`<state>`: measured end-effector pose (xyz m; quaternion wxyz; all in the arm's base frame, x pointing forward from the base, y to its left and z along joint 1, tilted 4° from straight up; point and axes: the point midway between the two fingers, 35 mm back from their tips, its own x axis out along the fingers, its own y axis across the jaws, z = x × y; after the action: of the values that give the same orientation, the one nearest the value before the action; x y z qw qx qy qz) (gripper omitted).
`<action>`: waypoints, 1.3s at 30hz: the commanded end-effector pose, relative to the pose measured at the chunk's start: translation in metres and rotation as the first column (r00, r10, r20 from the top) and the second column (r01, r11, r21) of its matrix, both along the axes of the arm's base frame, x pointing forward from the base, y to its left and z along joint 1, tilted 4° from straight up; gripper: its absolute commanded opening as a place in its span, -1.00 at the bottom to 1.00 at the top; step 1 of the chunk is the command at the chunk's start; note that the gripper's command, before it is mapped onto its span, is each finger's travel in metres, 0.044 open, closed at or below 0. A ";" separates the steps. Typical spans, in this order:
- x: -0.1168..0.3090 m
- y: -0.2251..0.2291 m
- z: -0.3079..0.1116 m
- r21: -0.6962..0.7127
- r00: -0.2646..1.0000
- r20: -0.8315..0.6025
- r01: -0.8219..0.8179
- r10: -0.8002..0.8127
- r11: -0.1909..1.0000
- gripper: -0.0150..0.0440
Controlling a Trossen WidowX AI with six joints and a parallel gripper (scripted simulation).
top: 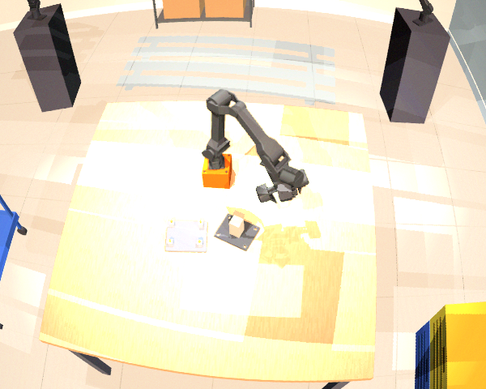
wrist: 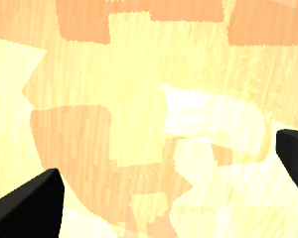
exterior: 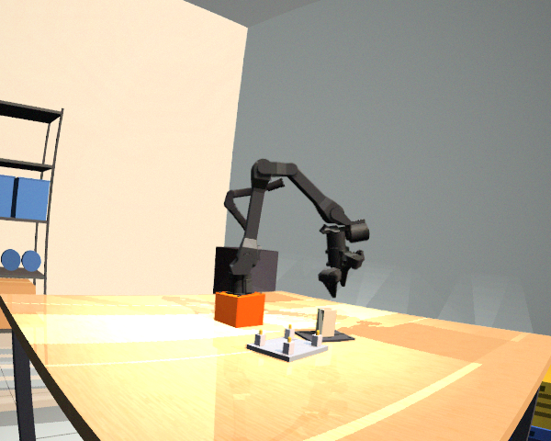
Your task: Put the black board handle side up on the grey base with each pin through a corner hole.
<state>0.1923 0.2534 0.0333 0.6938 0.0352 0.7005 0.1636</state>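
The hand (top: pixel 272 196) (exterior: pixel 338 290) (wrist: pixel 173 162) is hovering above the worktop (top: pixel 151 318) (exterior: pixel 181 379) (wrist: pixel 134 89), its fingers standing wide apart with nothing between them. The black board (top: pixel 246 242) (exterior: pixel 340 337) is lying handle side up, just right of the grey base (top: pixel 186 236) (exterior: pixel 281 349), whose four pins are pointing upward.
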 end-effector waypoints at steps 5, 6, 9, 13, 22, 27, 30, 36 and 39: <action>0.061 -0.111 0.028 -0.202 0.901 0.020 0.427 -0.433 0.881 1.00; 0.065 -0.127 0.032 -0.230 0.874 0.024 0.477 -0.485 0.848 1.00; 0.073 -0.172 0.045 -0.306 0.783 0.042 0.602 -0.621 0.738 1.00; 0.073 -0.182 0.048 -0.323 0.760 0.047 0.626 -0.648 0.710 1.00; 0.074 -0.182 0.011 -0.323 0.760 0.047 0.626 -0.648 0.710 1.00; 0.073 -0.183 -0.002 -0.323 0.760 0.047 0.626 -0.648 0.710 1.00; 0.074 -0.183 -0.005 -0.323 0.760 0.047 0.626 -0.648 0.710 1.00; 0.074 -0.183 -0.015 -0.323 0.760 0.047 0.626 -0.648 0.710 1.00; 0.075 -0.183 -0.020 -0.323 0.760 0.047 0.626 -0.648 0.710 1.00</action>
<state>0.2684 0.0714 0.0194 0.6805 0.1691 0.6845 -0.1994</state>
